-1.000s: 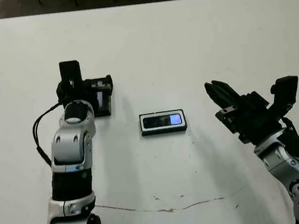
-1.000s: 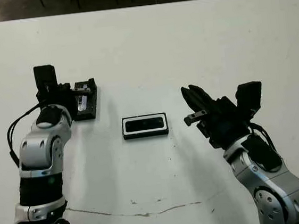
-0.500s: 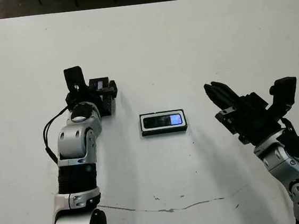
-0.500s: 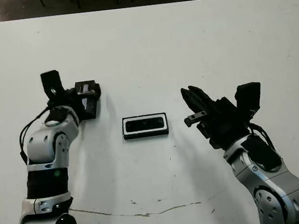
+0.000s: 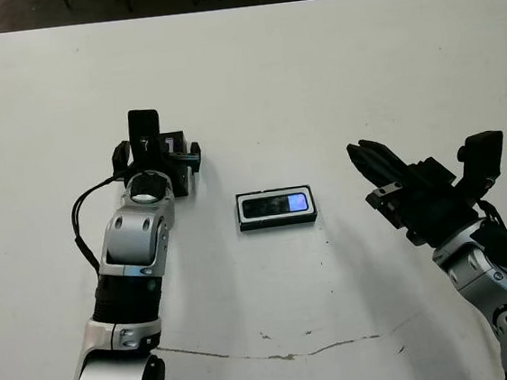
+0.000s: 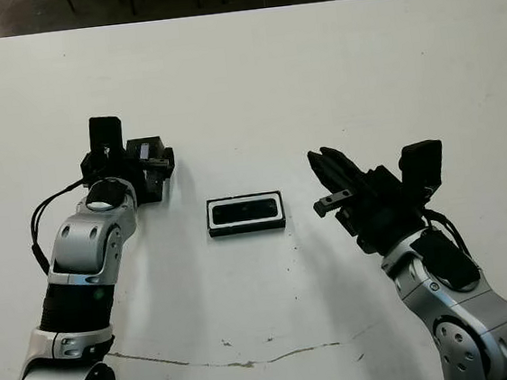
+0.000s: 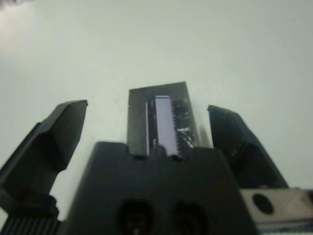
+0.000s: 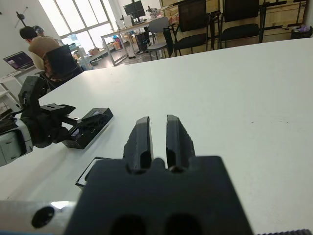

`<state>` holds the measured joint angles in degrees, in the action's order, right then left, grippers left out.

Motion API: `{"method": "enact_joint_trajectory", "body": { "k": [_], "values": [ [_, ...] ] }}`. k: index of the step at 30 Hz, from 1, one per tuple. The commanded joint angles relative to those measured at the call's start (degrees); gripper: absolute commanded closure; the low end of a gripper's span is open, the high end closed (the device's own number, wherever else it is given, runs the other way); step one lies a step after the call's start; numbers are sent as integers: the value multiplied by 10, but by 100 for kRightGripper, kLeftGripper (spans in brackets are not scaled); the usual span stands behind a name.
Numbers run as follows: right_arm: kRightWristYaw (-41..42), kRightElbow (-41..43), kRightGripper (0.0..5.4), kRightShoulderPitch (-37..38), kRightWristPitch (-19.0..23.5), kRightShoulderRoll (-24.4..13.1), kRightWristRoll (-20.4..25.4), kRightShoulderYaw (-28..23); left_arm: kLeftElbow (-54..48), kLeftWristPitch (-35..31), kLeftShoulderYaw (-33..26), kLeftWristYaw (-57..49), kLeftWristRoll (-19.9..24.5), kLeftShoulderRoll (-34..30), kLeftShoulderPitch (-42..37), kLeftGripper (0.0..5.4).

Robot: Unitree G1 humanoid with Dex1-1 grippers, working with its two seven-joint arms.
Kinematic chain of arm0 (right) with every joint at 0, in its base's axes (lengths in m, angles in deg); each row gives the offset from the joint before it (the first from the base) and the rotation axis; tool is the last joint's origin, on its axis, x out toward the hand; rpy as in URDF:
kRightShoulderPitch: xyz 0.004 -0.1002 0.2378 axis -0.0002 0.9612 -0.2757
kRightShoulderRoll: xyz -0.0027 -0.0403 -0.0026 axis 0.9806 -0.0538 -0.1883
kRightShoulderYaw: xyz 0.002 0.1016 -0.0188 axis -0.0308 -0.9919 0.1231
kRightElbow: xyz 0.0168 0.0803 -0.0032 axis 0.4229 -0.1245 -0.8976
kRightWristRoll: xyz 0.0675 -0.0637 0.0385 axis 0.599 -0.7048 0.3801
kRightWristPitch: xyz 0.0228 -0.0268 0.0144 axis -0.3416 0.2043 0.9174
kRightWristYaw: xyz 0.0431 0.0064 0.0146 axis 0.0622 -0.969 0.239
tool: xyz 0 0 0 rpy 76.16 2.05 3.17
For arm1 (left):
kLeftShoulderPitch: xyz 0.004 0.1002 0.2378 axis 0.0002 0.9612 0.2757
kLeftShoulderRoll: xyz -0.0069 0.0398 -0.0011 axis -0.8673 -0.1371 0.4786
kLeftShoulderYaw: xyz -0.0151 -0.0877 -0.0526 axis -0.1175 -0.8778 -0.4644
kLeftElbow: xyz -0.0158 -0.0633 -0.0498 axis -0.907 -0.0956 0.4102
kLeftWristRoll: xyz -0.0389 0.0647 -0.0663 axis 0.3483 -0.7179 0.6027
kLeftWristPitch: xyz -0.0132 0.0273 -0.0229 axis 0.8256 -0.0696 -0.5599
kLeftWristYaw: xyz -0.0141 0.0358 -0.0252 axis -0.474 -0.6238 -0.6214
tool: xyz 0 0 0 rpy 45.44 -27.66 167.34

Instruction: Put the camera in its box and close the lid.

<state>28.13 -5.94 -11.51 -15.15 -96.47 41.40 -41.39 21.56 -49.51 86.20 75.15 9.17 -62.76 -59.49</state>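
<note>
The camera (image 5: 275,206), a black bar with a blue reflection at its right end in the left eye view, lies inside the white-rimmed box (image 5: 278,223) at the table's middle. To the left of the box lies the lid (image 5: 178,162), a black slab with a pale strip, flat on the table. My left gripper (image 5: 169,144) is open and straddles the lid's near end; in the left wrist view its fingers (image 7: 63,127) stand apart from the lid (image 7: 164,117) on both sides. My right gripper (image 5: 358,152) hovers to the right of the box, shut and holding nothing.
A thin dark crack line (image 5: 280,355) runs across the white table near its front edge. The table's far edge (image 5: 234,9) meets a dark floor. Beyond the table, the right wrist view shows a seated person (image 8: 36,41), desks and chairs.
My left arm has swung right and its wrist has turned, so its fingers now stand on both sides of the lid. The box with the camera and my right arm have not moved.
</note>
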Motion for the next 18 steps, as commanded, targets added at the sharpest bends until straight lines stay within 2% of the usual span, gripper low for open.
{"method": "enact_joint_trajectory", "body": {
  "k": [1, 7, 14, 18],
  "values": [
    [-7, -2, 540, 2, 14, -5, -1, -1, 13, -12, -11, 1, 0, -6, 34, 2],
    [2, -6, 540, 1, 2, -4, -2, 1, -8, -15, -67, 2, 52, 30, 55, 2],
    [-12, 3, 540, 1, 11, 1, 2, 0, -19, -20, -79, 13, 86, 47, 71, 2],
    [-13, 3, 540, 0, 11, -1, 3, 1, -13, -22, -56, 25, 80, 32, 79, 2]
  ]
}}
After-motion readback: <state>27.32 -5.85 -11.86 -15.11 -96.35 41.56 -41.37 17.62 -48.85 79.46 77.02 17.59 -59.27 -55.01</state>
